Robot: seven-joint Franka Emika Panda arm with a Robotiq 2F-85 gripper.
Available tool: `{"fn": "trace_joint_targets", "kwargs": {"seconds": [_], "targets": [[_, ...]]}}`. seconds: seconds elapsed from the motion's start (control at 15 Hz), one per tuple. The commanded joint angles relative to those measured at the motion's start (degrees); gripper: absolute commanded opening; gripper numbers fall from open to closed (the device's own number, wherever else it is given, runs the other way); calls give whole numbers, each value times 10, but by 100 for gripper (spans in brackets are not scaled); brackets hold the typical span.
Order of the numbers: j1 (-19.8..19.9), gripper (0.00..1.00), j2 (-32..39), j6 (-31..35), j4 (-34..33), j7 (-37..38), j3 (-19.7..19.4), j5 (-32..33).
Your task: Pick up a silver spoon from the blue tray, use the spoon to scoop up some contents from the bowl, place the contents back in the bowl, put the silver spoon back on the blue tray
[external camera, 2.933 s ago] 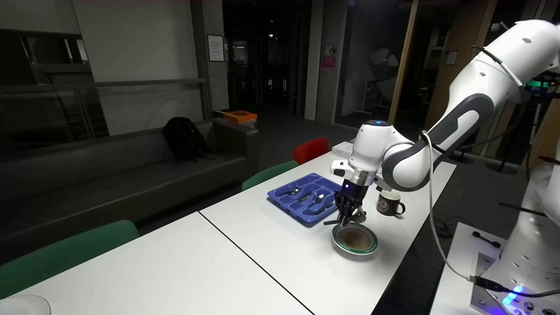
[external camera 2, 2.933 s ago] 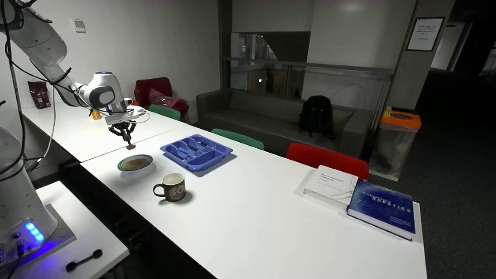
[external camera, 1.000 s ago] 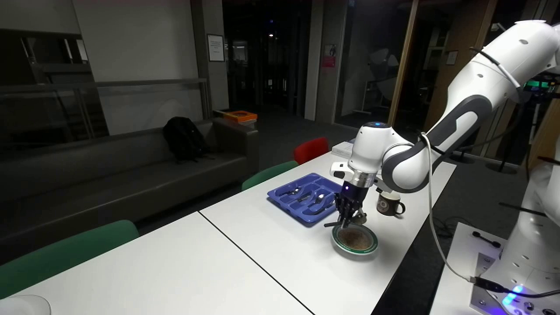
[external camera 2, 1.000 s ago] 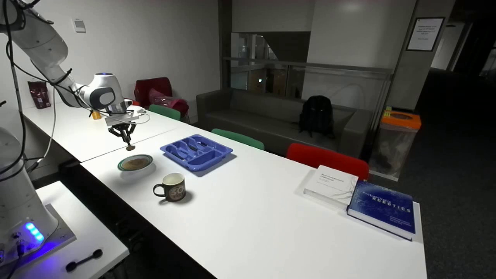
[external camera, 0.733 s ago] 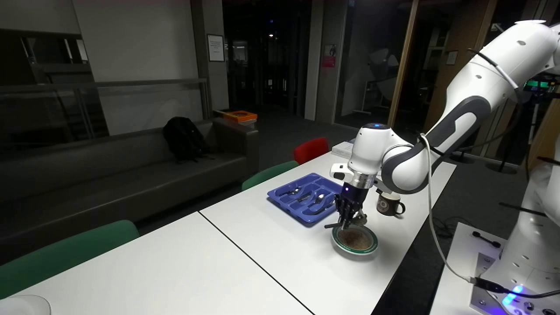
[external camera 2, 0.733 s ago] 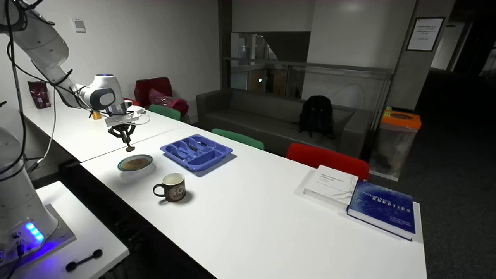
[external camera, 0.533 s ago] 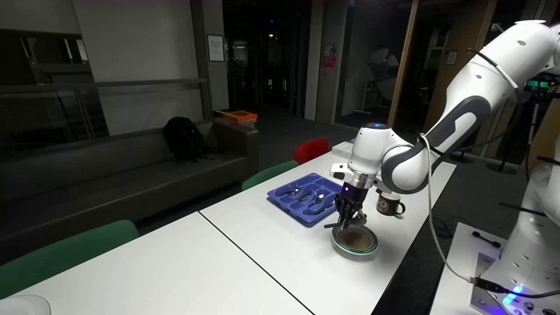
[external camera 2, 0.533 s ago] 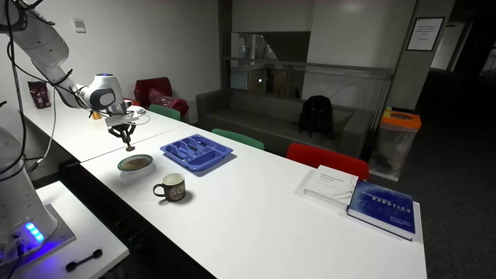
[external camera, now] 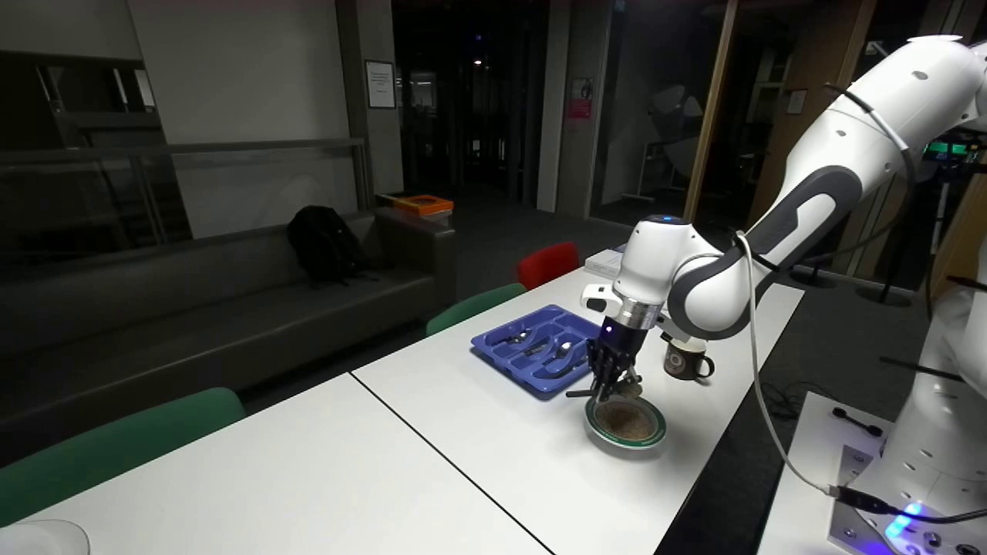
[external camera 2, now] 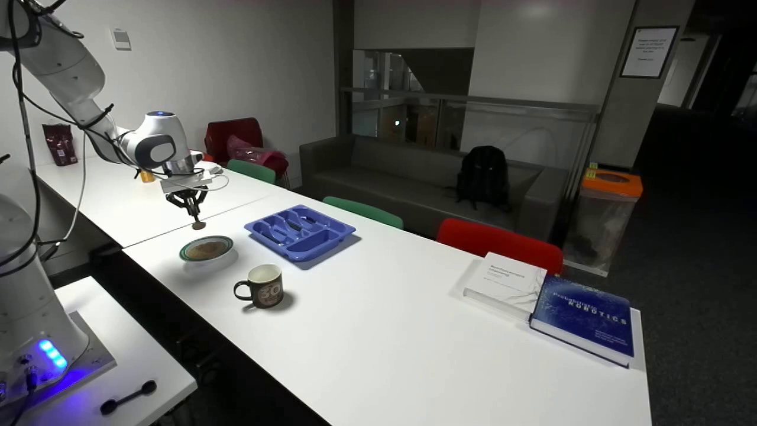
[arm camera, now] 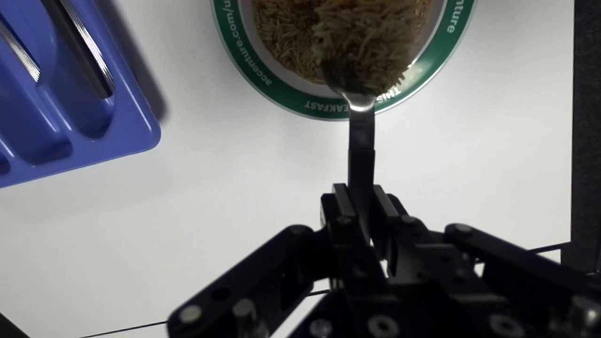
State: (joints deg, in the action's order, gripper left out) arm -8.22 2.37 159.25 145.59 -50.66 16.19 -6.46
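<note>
Black jointed gripper pinching dark-handled silver spoon, heaped with slender tan grains.

The tray is blue, the contents tan, the bowl green-rimmed with white lettering.

Arm stretched out, wrist bent downward, jaws clamped.
</note>
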Motion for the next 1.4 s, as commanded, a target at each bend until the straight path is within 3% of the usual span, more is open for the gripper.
{"fn": "trace_joint_targets", "kwargs": {"seconds": [0.0, 1.33], "targets": [[-7, 3, -8, 26, 7, -48, -4, -50], [-21, 3, -40, 60, 29, -301, 6, -333]]}}
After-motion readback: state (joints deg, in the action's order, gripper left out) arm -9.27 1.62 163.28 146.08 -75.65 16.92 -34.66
